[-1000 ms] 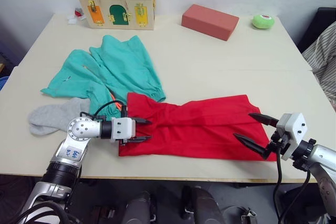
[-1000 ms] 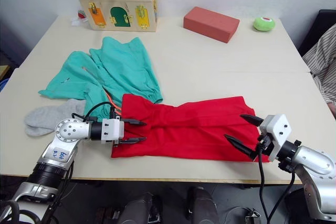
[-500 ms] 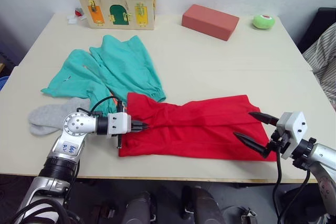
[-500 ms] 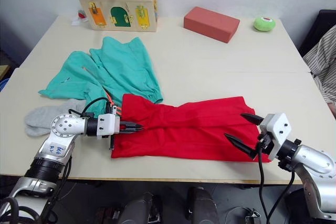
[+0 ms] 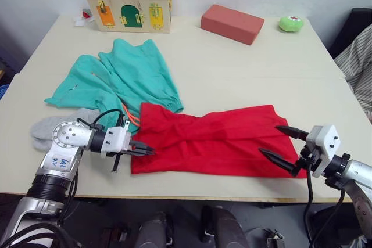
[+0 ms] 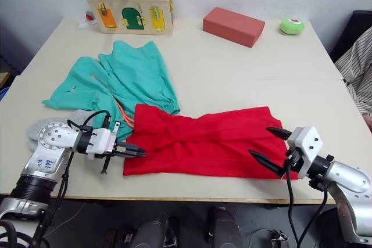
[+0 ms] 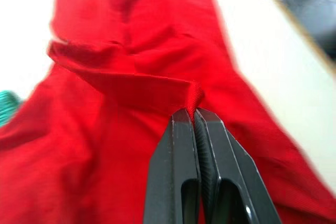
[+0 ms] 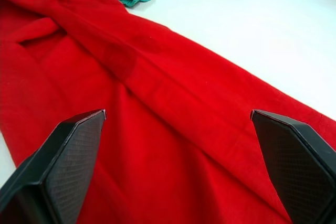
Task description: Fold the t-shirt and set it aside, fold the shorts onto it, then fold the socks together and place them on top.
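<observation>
Soft, limp t-shirt (image 5: 215, 140) is pinched at its left edge by the closed left gripper (image 5: 145, 150); the right gripper (image 5: 283, 147) is held wide at the right hem, judged a sound hold.

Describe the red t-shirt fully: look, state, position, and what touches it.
The t-shirt is bright red cloth, folded into a long, creased band along the table's near edge. The left gripper is shut on a pinched fold at its left end; the open right gripper straddles its right end. Its far left corner overlaps the teal shorts.
</observation>
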### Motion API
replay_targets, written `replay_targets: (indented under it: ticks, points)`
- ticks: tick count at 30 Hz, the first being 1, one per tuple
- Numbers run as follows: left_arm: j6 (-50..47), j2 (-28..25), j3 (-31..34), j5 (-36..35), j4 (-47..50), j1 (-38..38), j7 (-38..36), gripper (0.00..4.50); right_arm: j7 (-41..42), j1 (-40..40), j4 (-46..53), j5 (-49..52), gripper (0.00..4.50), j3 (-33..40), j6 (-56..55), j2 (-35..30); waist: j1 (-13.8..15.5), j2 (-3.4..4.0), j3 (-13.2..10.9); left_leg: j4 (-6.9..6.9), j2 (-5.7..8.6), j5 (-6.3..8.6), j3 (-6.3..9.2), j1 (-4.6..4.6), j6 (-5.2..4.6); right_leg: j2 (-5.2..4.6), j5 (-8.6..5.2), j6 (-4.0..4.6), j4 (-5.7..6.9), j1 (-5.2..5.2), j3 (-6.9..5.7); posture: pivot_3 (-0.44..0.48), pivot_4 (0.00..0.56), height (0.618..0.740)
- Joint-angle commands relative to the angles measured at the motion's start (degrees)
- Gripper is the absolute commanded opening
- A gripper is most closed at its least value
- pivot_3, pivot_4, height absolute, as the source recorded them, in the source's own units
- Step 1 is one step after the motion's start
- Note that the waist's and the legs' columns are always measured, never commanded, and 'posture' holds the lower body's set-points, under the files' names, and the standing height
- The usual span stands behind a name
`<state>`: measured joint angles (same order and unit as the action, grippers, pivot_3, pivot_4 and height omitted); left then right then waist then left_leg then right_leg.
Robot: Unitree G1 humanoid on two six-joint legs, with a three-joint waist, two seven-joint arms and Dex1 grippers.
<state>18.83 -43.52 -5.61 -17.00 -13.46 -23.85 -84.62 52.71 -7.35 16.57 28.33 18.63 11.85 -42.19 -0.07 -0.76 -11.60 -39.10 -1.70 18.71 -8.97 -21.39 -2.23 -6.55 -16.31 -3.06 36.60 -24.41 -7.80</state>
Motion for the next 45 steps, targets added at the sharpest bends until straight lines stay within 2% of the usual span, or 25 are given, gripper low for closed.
replay_targets:
  ticks: [1,3,10,15,16,19,22,25,30,33,34,37,42,44,45]
  points:
    - [3.7,-1.0,-0.4,0.2,0.0,-0.8,-3.2,0.01,0.8,-0.8,0.2,0.4,4.50,2.3,-0.4,-1.0,0.0,0.00,0.0,0.00,0.00,0.00,0.00,0.00,0.00,0.00,0.00,0.00,0.00,0.00,0.00,0.000,0.150,0.740]
    - [5.5,-1.3,-0.9,0.9,-0.9,-1.2,-4.3,0.01,1.1,-1.2,-0.1,0.3,4.50,2.5,-0.4,-1.2,0.0,0.00,0.0,0.00,0.00,0.00,0.00,-0.01,0.00,0.00,0.00,0.00,0.00,0.00,0.00,0.000,0.150,0.740]
    - [4.7,-0.7,-1.3,2.6,-3.1,-2.8,-0.6,0.01,1.4,-2.1,-0.8,0.0,4.50,3.2,-0.7,-1.2,0.0,0.00,0.0,0.00,0.00,0.02,0.00,-0.01,-0.04,0.00,0.00,0.00,-0.02,0.00,0.00,0.000,0.150,0.740]
    - [-5.9,-1.6,-0.2,-1.1,0.9,-1.9,-0.6,0.01,0.9,-1.5,-0.7,0.8,4.50,3.5,0.9,-1.2,0.0,0.00,0.0,0.00,0.00,0.03,0.00,-0.01,-0.05,0.01,0.00,0.00,-0.02,0.00,0.00,0.000,0.150,0.740]
    - [-8.2,-2.1,0.2,-1.8,2.2,-1.4,-0.5,0.49,0.7,-0.9,-0.3,1.6,4.50,3.7,2.0,-1.3,-0.1,0.00,0.0,0.00,-0.01,0.03,0.00,-0.01,-0.05,0.01,0.00,0.00,-0.01,0.00,0.00,0.000,0.150,0.740]
    - [-14.6,-3.0,1.9,-4.3,5.9,0.0,0.7,1.27,0.8,1.1,0.7,4.6,4.50,4.1,6.0,-2.0,-0.2,0.01,0.0,0.00,-0.01,0.03,-0.01,-0.02,-0.05,0.01,0.00,0.00,-0.01,-0.01,0.01,0.000,0.150,0.740]
    - [-32.6,-6.6,5.8,-13.4,12.7,2.4,2.4,2.23,4.9,7.1,-1.6,6.1,4.50,2.8,9.8,-7.0,-0.4,0.05,0.0,0.00,-0.03,0.03,-0.01,-0.03,-0.05,0.00,0.00,0.00,0.01,-0.03,0.04,0.000,0.150,0.740]
    - [-45.0,-7.4,9.4,-20.3,15.8,3.7,6.4,2.23,10.5,14.2,-7.7,3.3,4.50,-2.1,10.1,-12.3,-0.5,0.06,0.0,0.00,-0.04,0.03,-0.01,-0.02,-0.05,0.00,0.00,0.00,-0.01,-0.02,0.05,0.000,0.150,0.740]
    - [-48.6,0.0,13.4,-22.6,17.5,2.6,17.6,2.23,15.5,27.7,-18.8,-2.3,4.50,-10.8,5.1,-11.2,0.1,0.04,0.0,0.00,-0.01,0.04,0.02,0.00,-0.04,0.00,-0.01,0.02,-0.05,0.02,0.03,0.000,0.150,0.740]
    - [-45.6,4.3,13.2,-19.1,16.4,1.8,22.8,2.27,17.1,31.2,-19.4,-1.9,3.97,-13.5,3.6,-7.5,0.1,0.04,0.0,-0.01,0.00,0.03,0.02,-0.08,-0.04,0.01,-0.01,0.01,-0.07,-0.01,0.00,0.000,0.150,0.740]
    - [-44.8,5.0,12.8,-17.8,16.1,1.7,23.7,2.27,17.3,31.7,-19.2,-1.8,3.60,-13.7,3.2,-6.5,0.0,0.04,0.0,-0.01,-0.01,0.03,0.01,-0.08,-0.04,0.01,-0.01,0.01,-0.07,-0.01,-0.01,0.000,0.150,0.740]
    - [-38.7,8.8,9.2,-10.2,15.3,1.8,29.5,1.65,9.8,32.8,-18.1,-5.2,2.50,-15.2,-0.7,1.0,0.0,0.04,0.0,-0.01,-0.01,0.03,-0.02,-0.08,-0.03,0.02,-0.01,0.01,-0.07,-0.01,-0.04,0.000,0.150,0.740]
    - [-35.4,15.3,2.8,-0.4,15.8,2.2,39.1,0.08,-1.1,30.0,-15.0,-11.8,0.73,-19.5,-4.6,11.7,0.0,0.04,0.0,-0.02,0.00,0.03,-0.12,-0.07,-0.01,0.01,0.00,0.00,0.01,-0.08,0.03,0.000,0.150,0.740]
    - [-35.3,19.0,2.4,1.9,14.2,1.7,44.3,0.00,-4.2,27.8,-14.9,-15.7,0.03,-22.1,-8.0,14.6,0.1,0.03,0.0,-0.01,-0.01,0.04,-0.12,-0.08,0.02,0.02,0.00,0.00,0.20,-0.10,0.03,0.000,0.150,0.740]
    - [-35.8,20.3,2.2,2.8,13.7,1.6,46.2,0.00,-6.1,27.0,-14.7,-16.4,0.03,-22.7,-8.1,16.3,0.1,0.02,0.0,-0.01,-0.01,0.04,-0.11,-0.09,0.01,0.02,0.00,0.00,0.23,-0.09,0.02,0.000,0.150,0.740]
